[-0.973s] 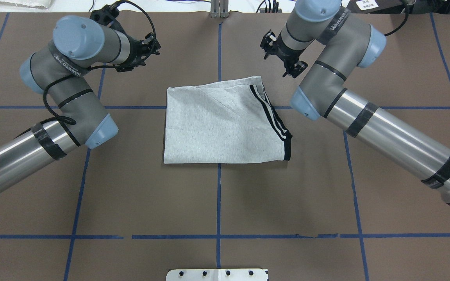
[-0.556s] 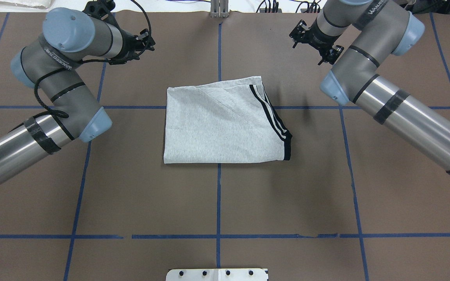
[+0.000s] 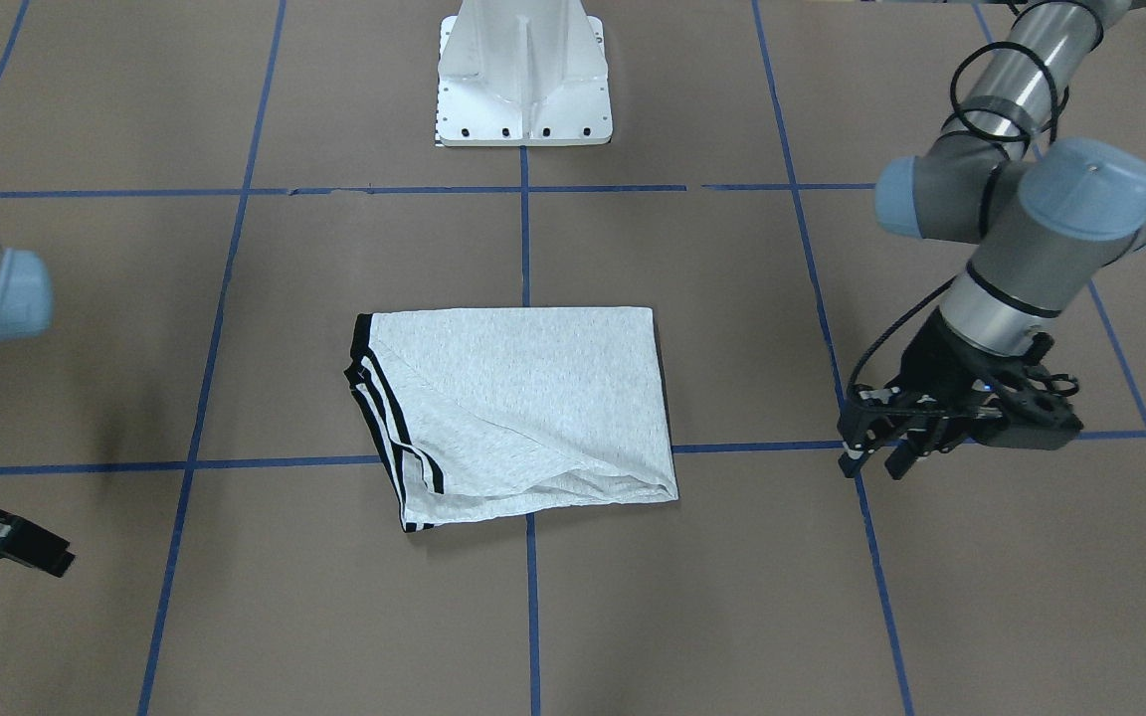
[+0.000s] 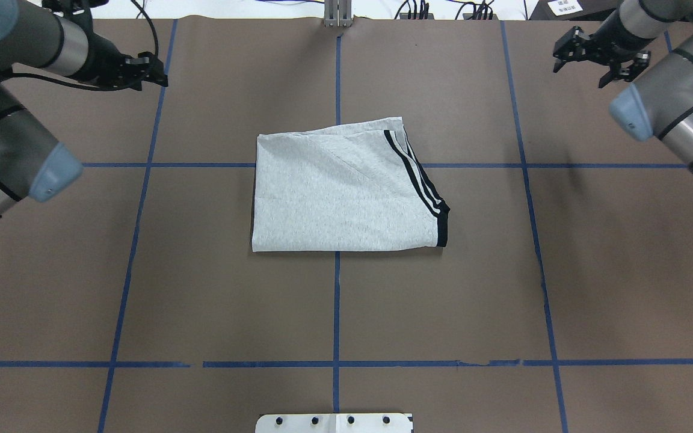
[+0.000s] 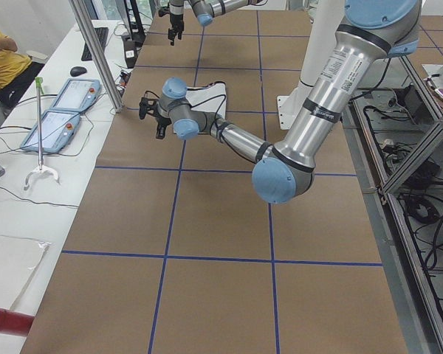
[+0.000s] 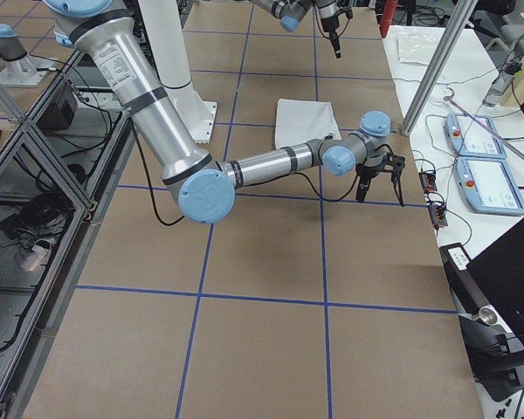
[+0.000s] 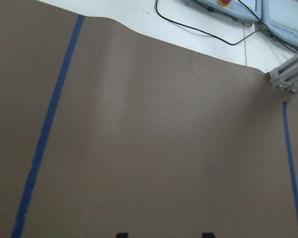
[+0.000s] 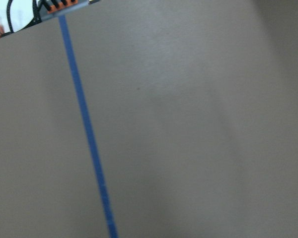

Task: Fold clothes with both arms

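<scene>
Overhead exterior: my left gripper and right gripper, upper corners, spread, empty; centred T-shirt may spring open, top edge unpressed.

You will find nothing here that reads clearly. The white label at the far right edge beyond the tabletop carries dark print too small to make out. The lettering strip down the left arm's upper tube in the left side view, like the one on the right arm in the right side view, is only a blur.
</scene>
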